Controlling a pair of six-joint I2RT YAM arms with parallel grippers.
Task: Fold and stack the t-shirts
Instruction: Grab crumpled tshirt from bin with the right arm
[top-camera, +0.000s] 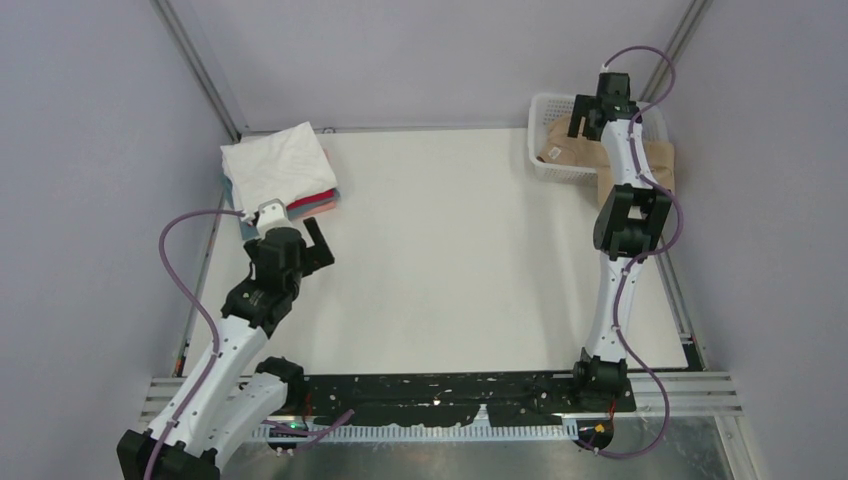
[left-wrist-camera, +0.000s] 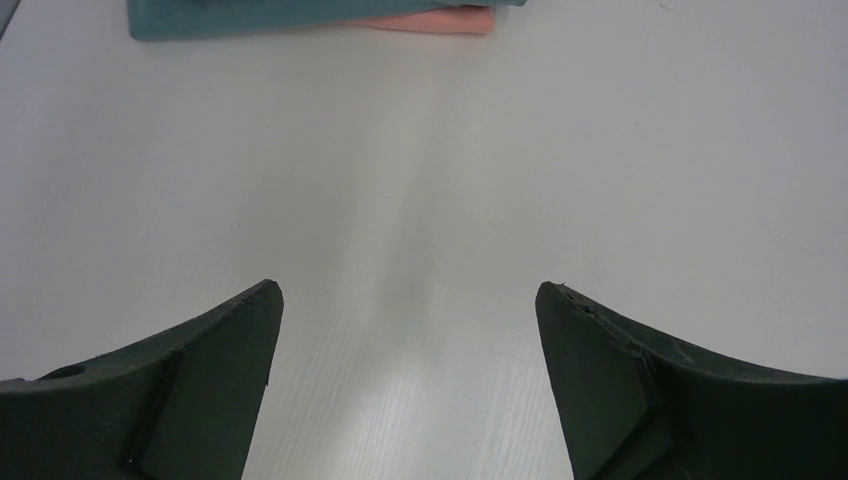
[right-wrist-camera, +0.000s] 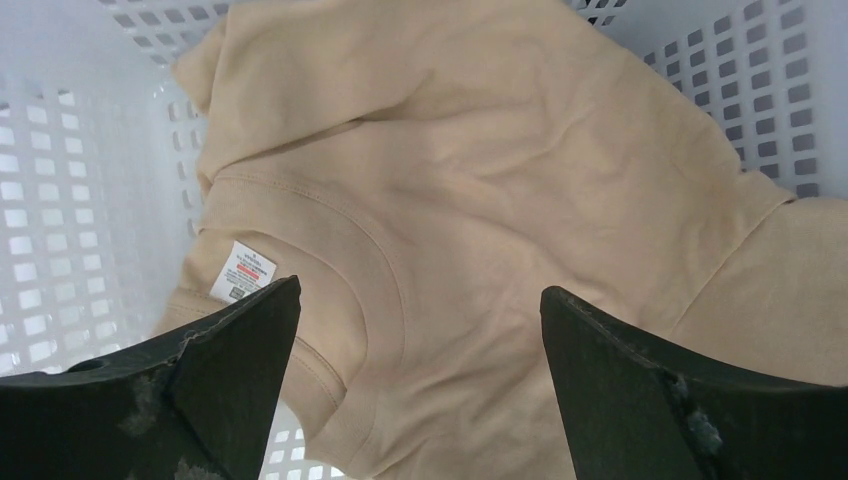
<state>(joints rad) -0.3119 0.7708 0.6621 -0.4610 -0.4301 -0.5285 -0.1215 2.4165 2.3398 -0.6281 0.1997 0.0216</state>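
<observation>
A tan t-shirt (right-wrist-camera: 480, 180) lies crumpled in the white mesh basket (top-camera: 545, 108) at the table's far right, part of it hanging over the basket's front rim at the right end (top-camera: 660, 160). My right gripper (right-wrist-camera: 420, 300) hangs open just above the shirt's collar, holding nothing; in the top view it is over the basket (top-camera: 590, 118). A stack of folded shirts sits at the far left: white (top-camera: 275, 165) on top, red/pink (top-camera: 315, 203) and grey-blue (top-camera: 245, 222) beneath. My left gripper (top-camera: 318, 240) is open and empty over bare table just in front of that stack (left-wrist-camera: 310, 15).
The white table top (top-camera: 450, 250) lies between the stack and the basket. A metal frame rail (top-camera: 200, 60) runs along the back left, and the basket stands against the back right edge.
</observation>
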